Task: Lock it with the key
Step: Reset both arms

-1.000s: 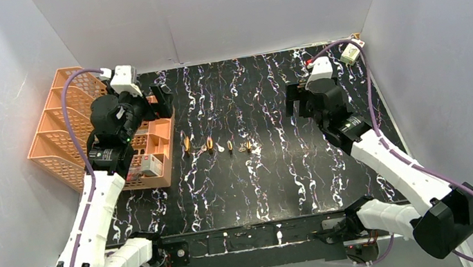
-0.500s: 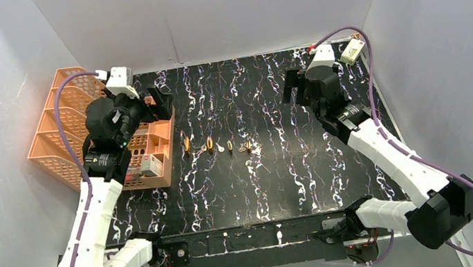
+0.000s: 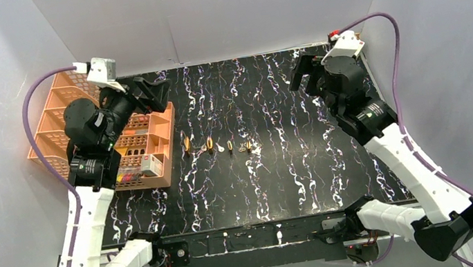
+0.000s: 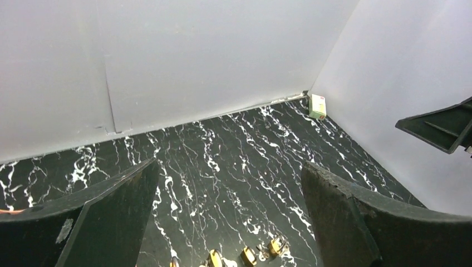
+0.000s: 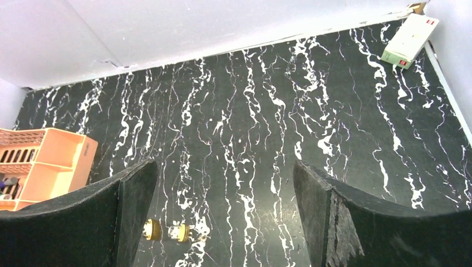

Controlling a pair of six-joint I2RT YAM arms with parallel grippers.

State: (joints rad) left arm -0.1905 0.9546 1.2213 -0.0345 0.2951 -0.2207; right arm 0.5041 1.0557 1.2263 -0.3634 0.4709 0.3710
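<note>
A row of small brass padlocks (image 3: 209, 143) lies on the black marbled counter (image 3: 281, 176), near its middle, with a small key or key ring (image 3: 245, 148) lying just beside the right-most of them; the pieces are too small to tell whether any key sits in a lock or whether a shackle is shut. So the scene fits either locks waiting to be turned or locks already turned and set down, and the pictures do not settle which. Neither arm is near the row. The left hand (image 3: 151, 95) hangs raised over the orange organizer (image 3: 58, 123) at the counter's left, fingers spread wide, holding nothing. The right hand (image 3: 300, 72) is raised near the far right, likewise spread wide and empty, well apart from the locks. A small white box (image 5: 409, 40) lies in the far right corner.
</note>
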